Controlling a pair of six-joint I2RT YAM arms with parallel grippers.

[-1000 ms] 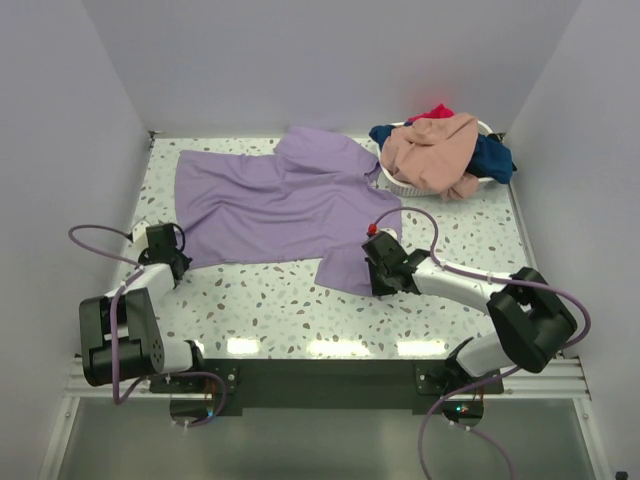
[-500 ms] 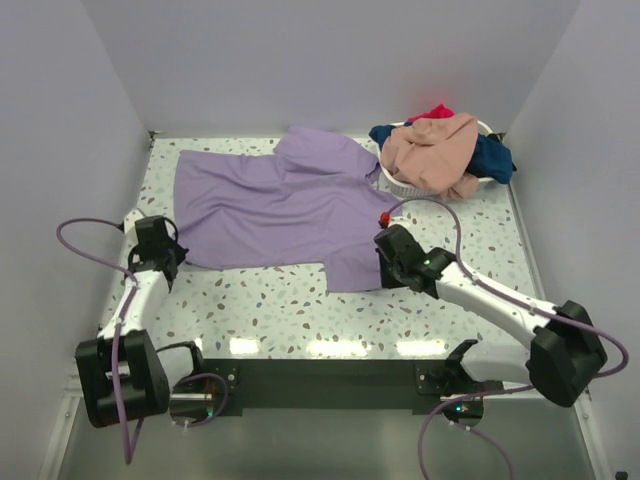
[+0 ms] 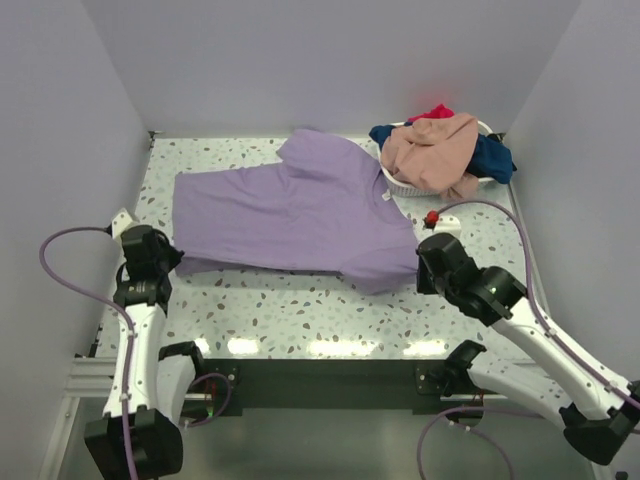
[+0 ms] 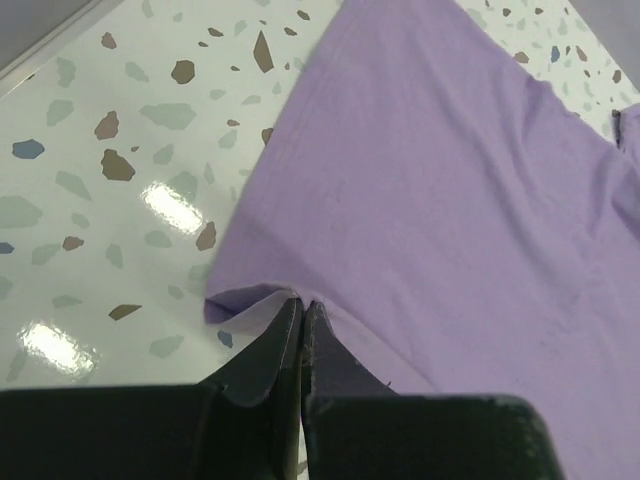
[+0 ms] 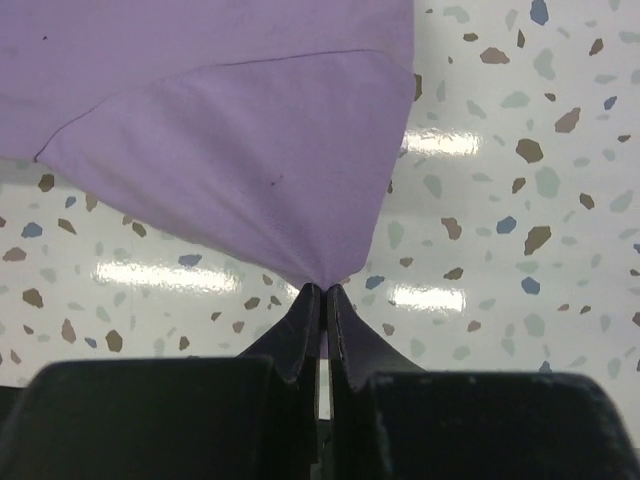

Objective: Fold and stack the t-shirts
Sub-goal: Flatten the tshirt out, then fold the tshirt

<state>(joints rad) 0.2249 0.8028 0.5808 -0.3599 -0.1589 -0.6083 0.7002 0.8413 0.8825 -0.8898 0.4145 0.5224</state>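
Lavender-purple fabric takes up most of the speckled table from where I stand: the lavender t-shirt lies spread fairly flat across the middle, one sleeve pointing toward the back wall and its long straight edge toward the left side. A tiny pale tag shows near the neckline, too small for me to read, and I can make out no other writing on the cloth.

The left gripper is raised at the shirt's near left corner. Its jaws are pressed together, pinching a small fold of the purple hem, and the cloth puckers where it meets the black fingertips. The right gripper is at the near right corner, jaws likewise squeezed tight on the fabric. There a triangular flap of the shirt is drawn down to a point between the fingers, lifted high off the tabletop. The two arms reach out well apart, one at each side of the garment, with purple cables looping off them.

At the back right stands the white oval basket, just beside the shirt's far right edge. Heaped in it are the peach-pink t-shirt on top, the navy blue t-shirt spilling over the right rim, and a bit of the red t-shirt peeking out behind
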